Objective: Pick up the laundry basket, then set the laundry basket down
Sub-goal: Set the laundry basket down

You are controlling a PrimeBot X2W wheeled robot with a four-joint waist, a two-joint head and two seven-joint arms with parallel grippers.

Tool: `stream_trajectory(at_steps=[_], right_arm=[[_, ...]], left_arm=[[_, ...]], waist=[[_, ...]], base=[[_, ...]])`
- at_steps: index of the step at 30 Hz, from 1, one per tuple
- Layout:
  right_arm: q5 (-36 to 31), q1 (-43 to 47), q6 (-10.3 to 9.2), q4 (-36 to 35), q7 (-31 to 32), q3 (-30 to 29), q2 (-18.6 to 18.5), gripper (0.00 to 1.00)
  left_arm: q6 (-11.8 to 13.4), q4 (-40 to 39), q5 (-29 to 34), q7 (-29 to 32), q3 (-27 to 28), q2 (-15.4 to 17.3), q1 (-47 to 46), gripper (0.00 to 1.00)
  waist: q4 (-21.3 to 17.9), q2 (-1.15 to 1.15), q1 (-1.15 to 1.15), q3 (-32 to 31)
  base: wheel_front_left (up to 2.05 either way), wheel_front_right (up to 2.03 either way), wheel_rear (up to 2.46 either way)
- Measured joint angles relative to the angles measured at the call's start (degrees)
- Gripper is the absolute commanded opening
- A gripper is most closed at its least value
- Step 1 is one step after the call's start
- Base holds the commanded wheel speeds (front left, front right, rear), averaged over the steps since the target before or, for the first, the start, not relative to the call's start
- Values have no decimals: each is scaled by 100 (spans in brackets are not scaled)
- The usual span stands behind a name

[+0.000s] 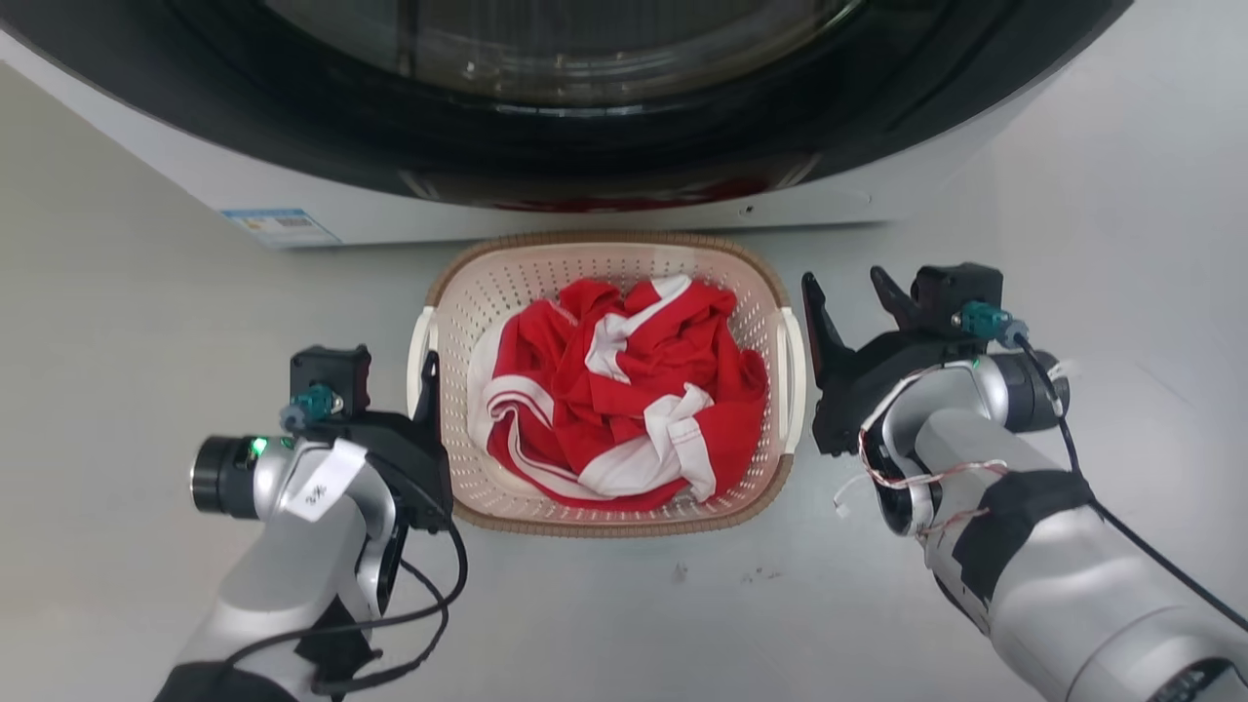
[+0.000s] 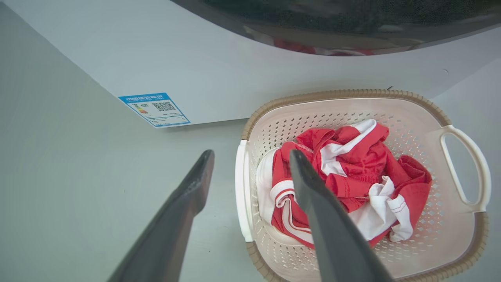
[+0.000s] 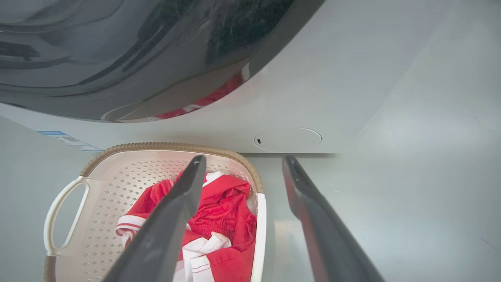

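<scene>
The laundry basket [image 1: 604, 527] sits mid-frame, clothes [image 1: 624, 390] in it, the washing machine [image 1: 546, 213] above. My left gripper [image 1: 427, 370] lies just left of it, my right gripper [image 1: 842, 279] just right.

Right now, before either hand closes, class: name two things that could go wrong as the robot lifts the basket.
1. The crumpled red-and-white garment lies near both white loop handles. The inner finger of the open left hand or right hand could pinch cloth against a handle.
2. The cream perforated plastic laundry basket's far brown rim sits close to the white washing machine. A lift drifting forward might knock it.
</scene>
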Motion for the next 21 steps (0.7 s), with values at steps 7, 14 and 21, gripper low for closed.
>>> stream_trajectory(at_steps=[7,14,21], right_arm=[[-258,725,-1,-630,0,-439,-188,100],[-602,1558,-8,-1402,0,-949,-359,100],[-988,2404,-8,-2036,0,-1412,-413,100]], left_arm=[[130,-757,86,0,266,70,775,100],[242,-1580,314,0,511,116,1605,100],[300,-2279,582,0,788,231,2426,100]], waist=[[-13,0,-1,-567],[-12,0,-1,-1154],[-5,-1,-1,-1664]], base=[[0,0,0],[0,0,0],[0,0,0]])
